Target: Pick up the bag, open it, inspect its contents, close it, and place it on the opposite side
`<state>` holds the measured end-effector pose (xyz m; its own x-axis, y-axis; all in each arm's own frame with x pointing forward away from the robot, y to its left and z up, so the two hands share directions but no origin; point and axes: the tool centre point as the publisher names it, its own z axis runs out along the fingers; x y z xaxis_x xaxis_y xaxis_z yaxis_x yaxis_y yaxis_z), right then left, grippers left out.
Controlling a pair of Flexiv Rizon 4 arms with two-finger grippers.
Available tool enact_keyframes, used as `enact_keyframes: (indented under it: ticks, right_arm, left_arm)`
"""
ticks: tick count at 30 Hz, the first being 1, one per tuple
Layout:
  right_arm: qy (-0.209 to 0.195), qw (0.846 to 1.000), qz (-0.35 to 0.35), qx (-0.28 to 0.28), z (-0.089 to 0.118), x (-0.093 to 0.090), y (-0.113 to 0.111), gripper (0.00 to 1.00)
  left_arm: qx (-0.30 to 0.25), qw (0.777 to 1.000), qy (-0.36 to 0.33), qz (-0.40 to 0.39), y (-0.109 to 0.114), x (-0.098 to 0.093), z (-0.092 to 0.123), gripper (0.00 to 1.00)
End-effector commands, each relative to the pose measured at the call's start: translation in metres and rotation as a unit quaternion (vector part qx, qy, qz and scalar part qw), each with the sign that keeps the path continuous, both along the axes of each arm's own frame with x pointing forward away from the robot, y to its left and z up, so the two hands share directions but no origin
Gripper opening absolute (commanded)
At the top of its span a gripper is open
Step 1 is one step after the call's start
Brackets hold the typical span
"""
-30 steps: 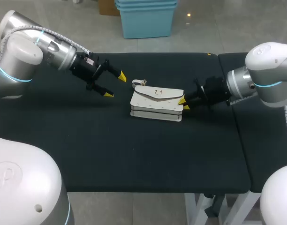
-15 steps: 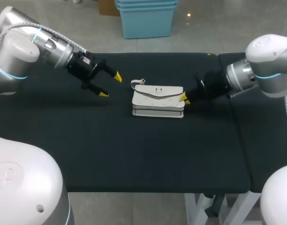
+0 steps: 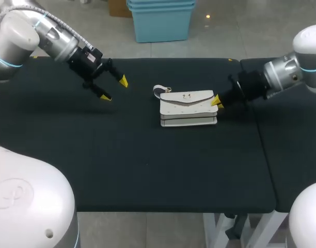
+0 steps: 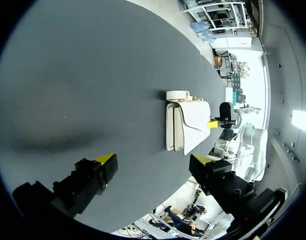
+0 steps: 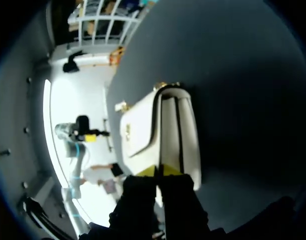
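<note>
Right arm comes in from the right side. The right gripper (image 3: pixel 217 102) has its yellow tips pressed together at the right end of the small white leather flap bag (image 3: pixel 188 106). In the right wrist view the right gripper (image 5: pixel 162 171) reads as pinched on that end of the bag (image 5: pixel 163 130), with only a thin seam between the fingers. Which layer it has is hidden, and I take it as the end edge.

The bag sits right of middle on the black cloth table (image 3: pixel 147 155), flap down and gold clasp (image 3: pixel 187 95) closed. The small strap loop (image 3: pixel 159 90) is at the end away from the right gripper. I can't tell if the bag is lifted clear or resting on the cloth.

The left gripper (image 3: pixel 114 89) hovers well apart from the bag, over the left part of the table, with its fingers spread wide and nothing in them. The left wrist view shows the same: left gripper (image 4: pixel 154 160) agape, bag (image 4: pixel 188 125) ahead of it and out of reach.

Judgement: this is the placing step, late in the task. The grasp is made and the flap is shut.

Next move, as I judge it: the right arm carries the bag further to the right. The left arm draws back away from the bag, and the flap stays shut. That calls for a firm hold on the right, since a thin pinch could slip when the bag is moved.
</note>
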<state>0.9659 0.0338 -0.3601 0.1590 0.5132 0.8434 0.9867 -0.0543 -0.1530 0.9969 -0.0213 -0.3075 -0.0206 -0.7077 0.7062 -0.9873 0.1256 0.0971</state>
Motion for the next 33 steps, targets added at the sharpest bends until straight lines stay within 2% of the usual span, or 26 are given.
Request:
enact_keyframes:
  ticks: [1, 9, 11, 12, 15, 17, 21, 25, 29, 33]
  right_arm:
    - [0.007, 1.0, 0.012, 0.002, -0.001, 0.003, 0.0, 0.0]
    - [0.007, 1.0, 0.012, 0.002, -0.001, 0.003, 0.0, 0.0]
    - [-0.003, 1.0, 0.014, -0.007, 0.0, 0.008, -0.006, 0.0]
    - [-0.02, 0.999, 0.011, -0.022, 0.001, 0.013, -0.014, 0.0]
    - [-0.033, 0.999, 0.007, -0.043, 0.003, 0.031, -0.04, 0.0]
    - [-0.04, 0.998, 0.0, -0.045, 0.006, 0.048, -0.065, 0.0]
    - [-0.051, 0.995, -0.017, -0.081, 0.006, 0.072, -0.103, 0.0]
    - [-0.06, 0.993, -0.041, -0.094, 0.003, 0.092, -0.142, 0.0]
    - [-0.071, 0.992, -0.039, -0.095, 0.001, 0.109, -0.178, 0.0]
    - [-0.072, 0.988, -0.047, -0.126, -0.003, 0.126, -0.209, 0.0]
  left_arm:
    - [-0.002, 1.0, 0.007, -0.006, 0.0, 0.004, -0.002, 1.0]
    - [-0.002, 1.0, 0.007, -0.006, 0.0, 0.004, -0.002, 1.0]
    - [0.016, 1.0, -0.008, -0.009, 0.009, 0.01, 0.002, 1.0]
    - [0.015, 0.999, -0.011, -0.031, 0.014, 0.012, 0.005, 1.0]
    - [0.041, 0.998, -0.023, -0.039, 0.025, 0.02, 0.01, 1.0]
    - [0.062, 0.997, -0.028, -0.045, 0.036, 0.027, 0.014, 1.0]
    - [0.076, 0.995, -0.026, -0.065, 0.054, 0.036, 0.017, 1.0]
    - [0.093, 0.994, -0.026, -0.06, 0.074, 0.047, 0.021, 1.0]
    - [0.113, 0.987, -0.033, -0.114, 0.087, 0.054, 0.022, 1.0]
    - [0.143, 0.979, -0.026, -0.142, 0.096, 0.059, 0.02, 1.0]
